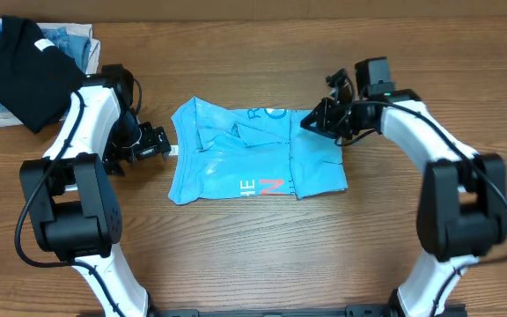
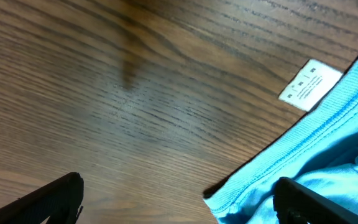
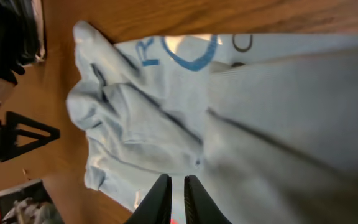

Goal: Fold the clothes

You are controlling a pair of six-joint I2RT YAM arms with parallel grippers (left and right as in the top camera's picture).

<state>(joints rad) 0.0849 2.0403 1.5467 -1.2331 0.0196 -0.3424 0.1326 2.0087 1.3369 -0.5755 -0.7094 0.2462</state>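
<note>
The clothes are a sky-blue t-shirt (image 1: 253, 158) lying partly folded in the middle of the table, with white and red lettering near its front edge. My left gripper (image 1: 164, 143) is low at the shirt's left edge and open. In the left wrist view (image 2: 179, 205) one finger is over bare wood and the other finger (image 2: 309, 202) is over the blue hem (image 2: 272, 168), next to a white care label (image 2: 309, 84). My right gripper (image 1: 311, 121) hovers over the shirt's back right corner. Its jaws (image 3: 178, 182) are almost together, and no cloth shows between them above the rumpled shirt (image 3: 166, 112).
A folded black shirt (image 1: 20, 66) lies on a pile of denim-blue and white garments (image 1: 70, 40) at the back left corner. Bare wood table (image 1: 253, 255) runs in front of the t-shirt.
</note>
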